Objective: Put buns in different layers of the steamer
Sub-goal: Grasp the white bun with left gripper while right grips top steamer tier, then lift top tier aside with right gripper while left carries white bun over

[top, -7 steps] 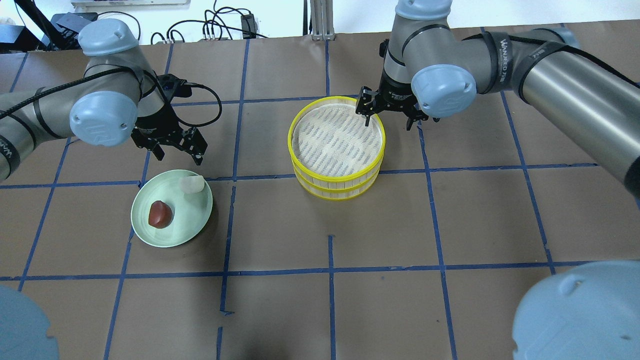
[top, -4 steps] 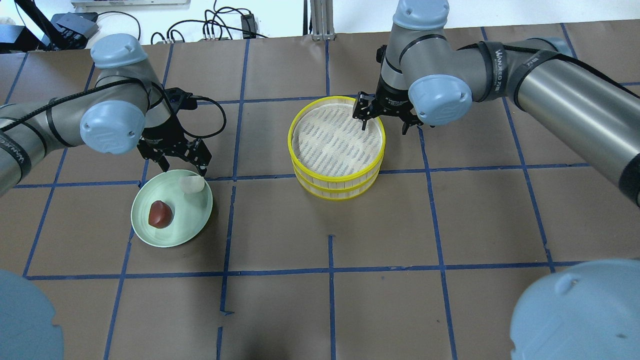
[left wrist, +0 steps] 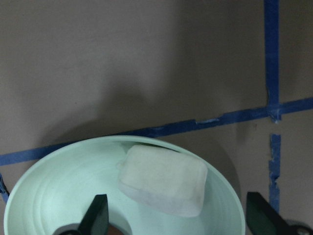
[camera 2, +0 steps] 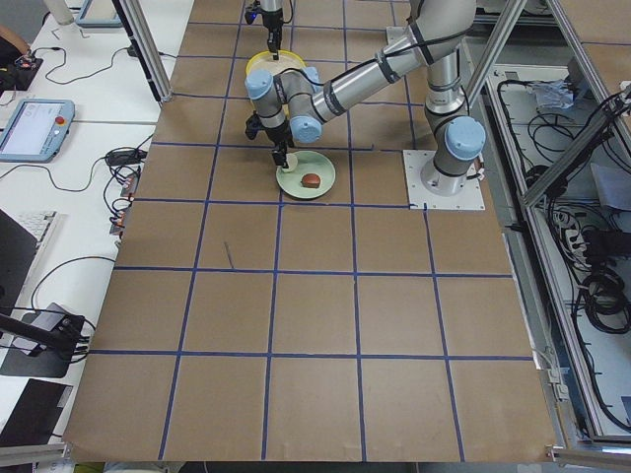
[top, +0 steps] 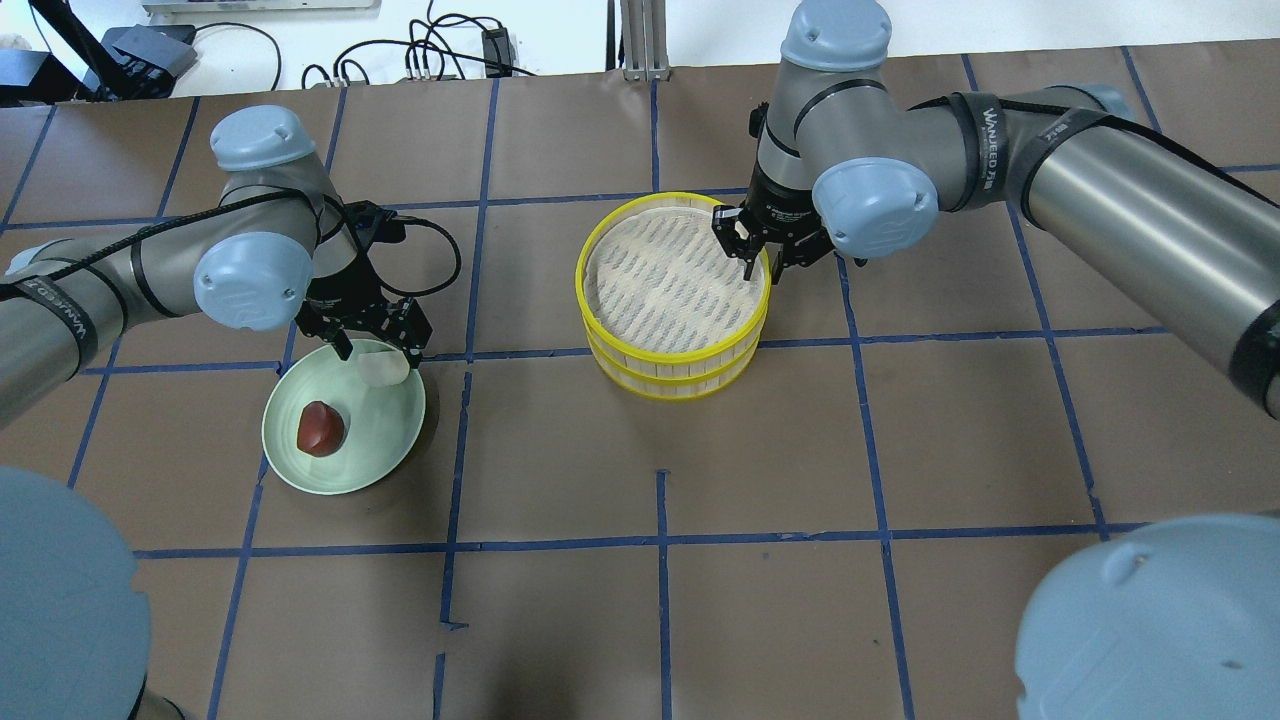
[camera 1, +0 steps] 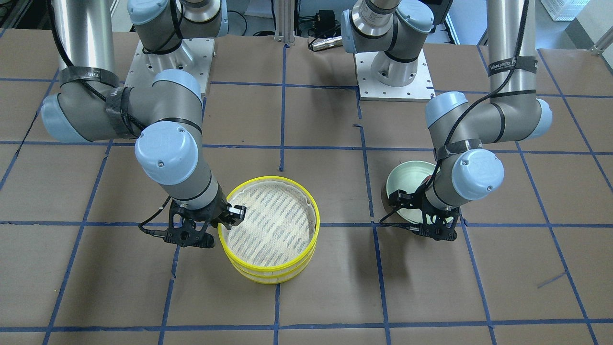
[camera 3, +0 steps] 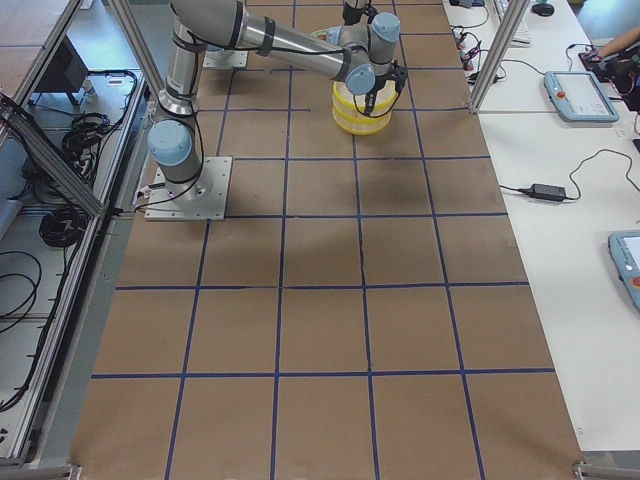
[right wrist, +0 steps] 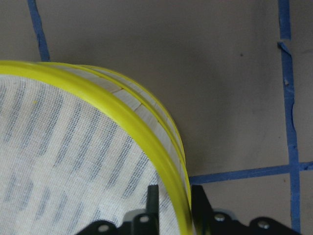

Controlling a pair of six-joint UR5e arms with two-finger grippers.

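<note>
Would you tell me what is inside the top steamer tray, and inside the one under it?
The top tray holds only its striped liner, no bun; the right gripper straddles the rim. The lower tray has its inside hidden by the top tray.

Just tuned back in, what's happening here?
The left gripper, open, is still above the white bun on the green plate; the brown bun sits there untouched. The right gripper straddles the rim of the top steamer tray, stacked on the lower tray; whether it pinches is unclear. No bun is loaded yet.
</note>
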